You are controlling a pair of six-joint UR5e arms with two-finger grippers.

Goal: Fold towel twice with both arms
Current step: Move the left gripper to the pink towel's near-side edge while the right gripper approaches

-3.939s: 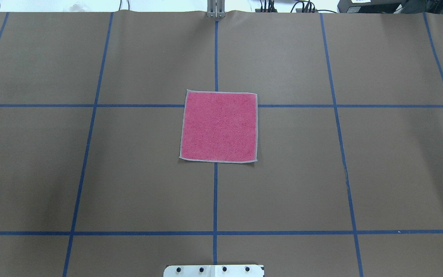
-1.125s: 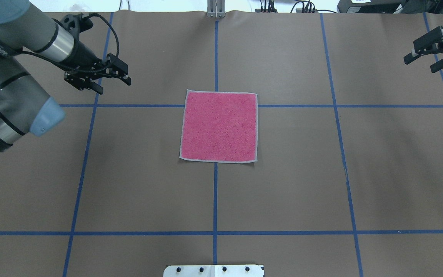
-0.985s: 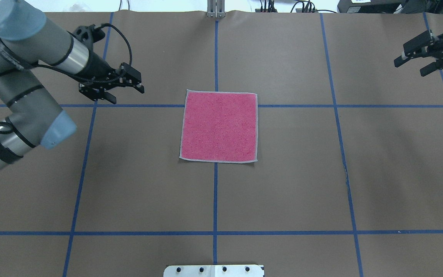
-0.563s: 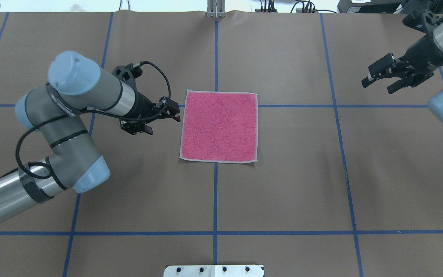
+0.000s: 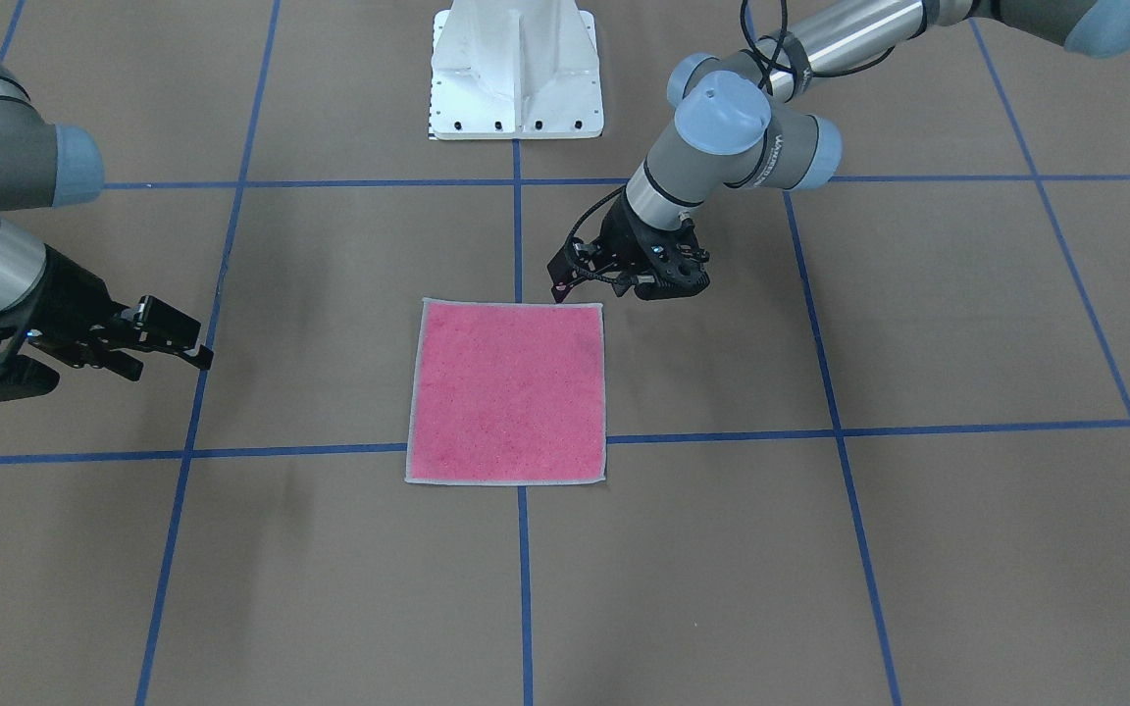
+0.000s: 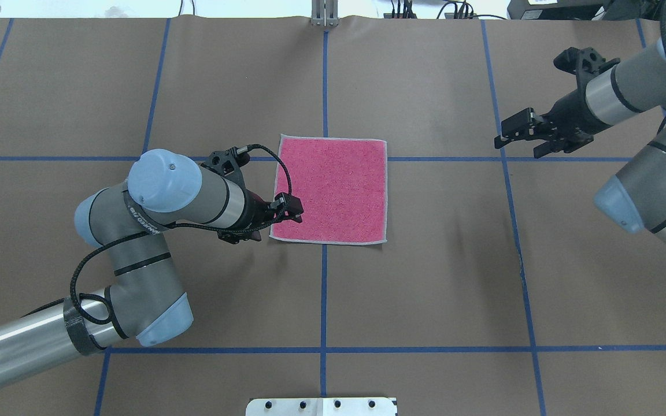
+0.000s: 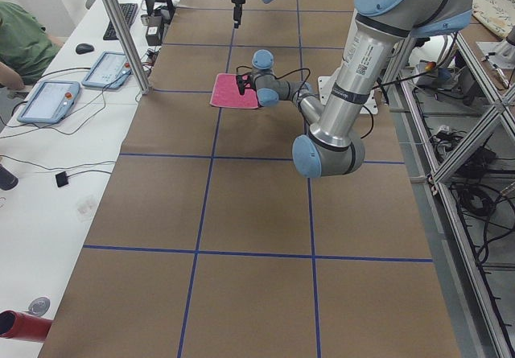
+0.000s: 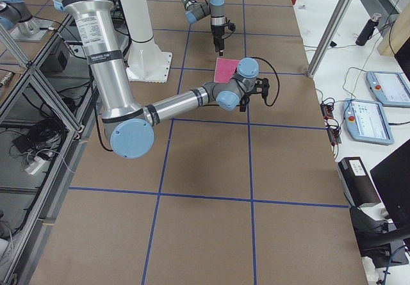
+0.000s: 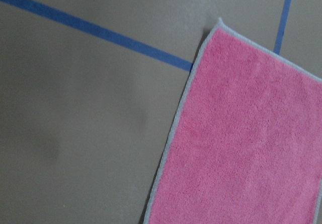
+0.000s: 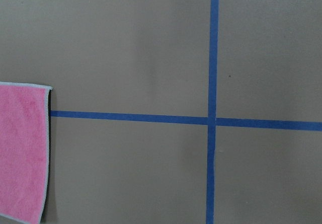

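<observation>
The towel [image 6: 333, 185] lies flat and unfolded, pink face up, in the middle of the table [image 6: 437, 289], its grey border showing on all four sides. It covers a crossing of the blue tape [image 6: 425, 349] lines: one line runs out from under its far and near edges, another from its sides close to the far edge. The left arm [image 6: 165, 190] reaches in from the near left, bent at the elbow. The left gripper [image 6: 265, 224] hangs over the towel's near left corner, pointing down, its fingers spread and holding nothing. One finger [image 6: 291, 209] shows over the pink cloth by the left edge, the other outside the towel. Whether either finger touches cloth or table I cannot tell. The left wrist view looks down on the towel's left edge and far left corner, both flat on the brown paper. The right arm [image 6: 628, 92] comes in from the far right. The right gripper [image 6: 521, 144] hovers above the table well apart from the towel, off its far right side, with fingers spread, empty and aimed toward the cloth. The right wrist view takes in a tape crossing and, at its left margin, the towel's far right corner. In the front view the white base [image 5: 516, 69] stands behind the towel, between the two arms.
</observation>
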